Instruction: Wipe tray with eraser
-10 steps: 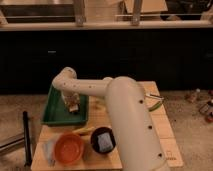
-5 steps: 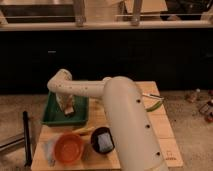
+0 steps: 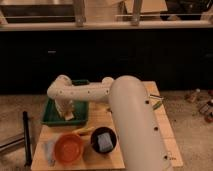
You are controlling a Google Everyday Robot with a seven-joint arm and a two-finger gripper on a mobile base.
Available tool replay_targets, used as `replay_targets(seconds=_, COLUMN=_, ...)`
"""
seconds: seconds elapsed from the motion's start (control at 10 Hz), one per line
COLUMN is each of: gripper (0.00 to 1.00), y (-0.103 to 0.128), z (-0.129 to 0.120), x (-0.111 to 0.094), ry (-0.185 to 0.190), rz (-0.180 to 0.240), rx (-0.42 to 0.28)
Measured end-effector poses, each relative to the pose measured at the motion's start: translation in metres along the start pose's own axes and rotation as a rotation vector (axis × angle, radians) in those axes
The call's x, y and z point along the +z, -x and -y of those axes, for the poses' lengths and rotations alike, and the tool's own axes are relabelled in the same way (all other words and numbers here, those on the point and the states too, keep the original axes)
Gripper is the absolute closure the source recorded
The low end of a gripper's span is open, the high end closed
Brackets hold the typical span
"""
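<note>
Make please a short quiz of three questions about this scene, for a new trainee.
1. True or false: the gripper is down inside the green tray.
2. Which dish stands nearest the front edge of the wooden table?
A. the orange bowl
B. the green tray
C. the black bowl
3. Fill in: the pale eraser lies in the ___.

Key: 1 true; 2 A; 3 tray.
</note>
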State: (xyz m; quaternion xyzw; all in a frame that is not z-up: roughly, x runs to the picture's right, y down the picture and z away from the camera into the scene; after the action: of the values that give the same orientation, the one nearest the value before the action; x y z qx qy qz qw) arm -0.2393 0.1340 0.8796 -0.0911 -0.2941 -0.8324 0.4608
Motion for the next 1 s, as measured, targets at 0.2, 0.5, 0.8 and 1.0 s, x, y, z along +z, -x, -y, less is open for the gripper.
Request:
replay_targets(seconds=0.2, gripper=0.97, y=0.006, z=-0.021, x=-0.002, ry=0.008, rz=-0.003, rx=0.024)
replay_targets(seconds=0.5, gripper=0.97, y=-0.006, z=-0.049, x=-0.005, ry=0.019, rz=-0.022, rx=0.089)
replay_targets(seconds=0.8, gripper=0.97, y=-0.021, z=-0.064, x=-0.004, ry=0.028, rz=-0.033, rx=0.131)
replay_targets(seconds=1.0, gripper=0.97, y=-0.027, z=-0.064, x=-0.003, ry=0.026, rz=-0.039, rx=0.138)
